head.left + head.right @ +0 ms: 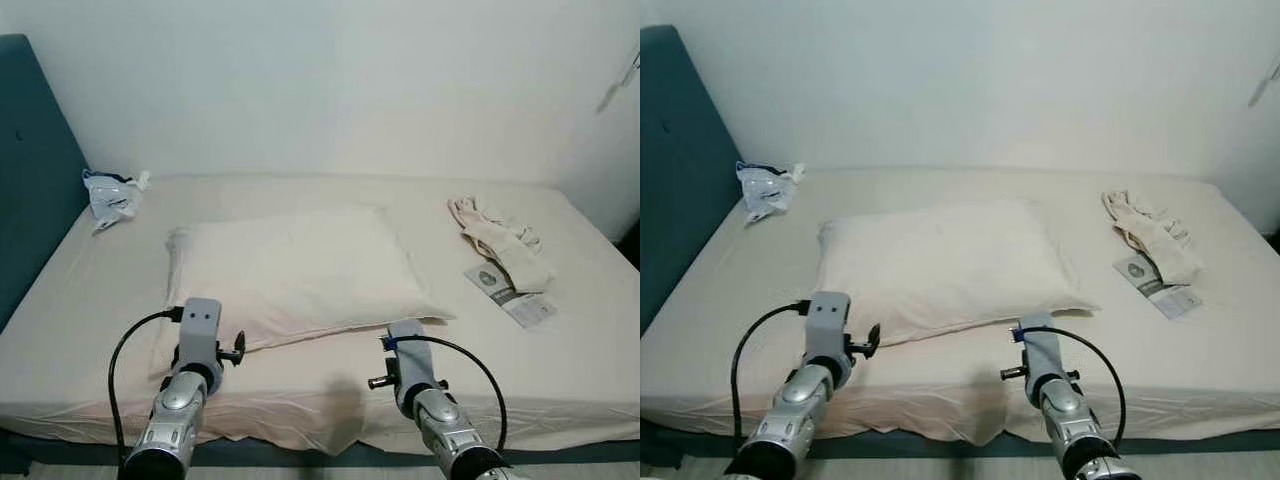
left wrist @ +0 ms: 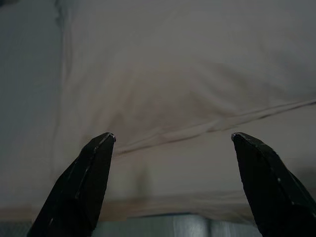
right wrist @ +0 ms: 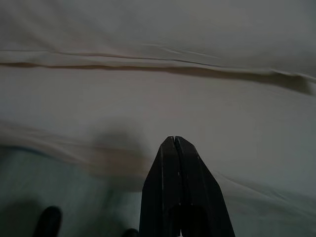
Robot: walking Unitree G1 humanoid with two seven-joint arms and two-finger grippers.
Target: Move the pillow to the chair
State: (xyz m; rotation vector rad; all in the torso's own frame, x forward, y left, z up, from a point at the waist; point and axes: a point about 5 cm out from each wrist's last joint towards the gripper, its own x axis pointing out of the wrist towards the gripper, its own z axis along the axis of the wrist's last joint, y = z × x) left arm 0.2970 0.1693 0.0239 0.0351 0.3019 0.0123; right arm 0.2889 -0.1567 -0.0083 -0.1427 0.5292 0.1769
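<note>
Soft, even room light; we see the head views clearly and the wrist views dim.

We find no glare on the bed sheet (image 1: 560,350), only faint shadows beneath the pillow (image 1: 300,270). Our wrist views are murky, the left gripper (image 2: 173,140) fingertips sharp against blurred cloth.

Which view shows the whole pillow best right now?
The left eye view: the whole pillow lies flat on the bed. The right eye view matches. Both wrist views catch just part of it.
</note>
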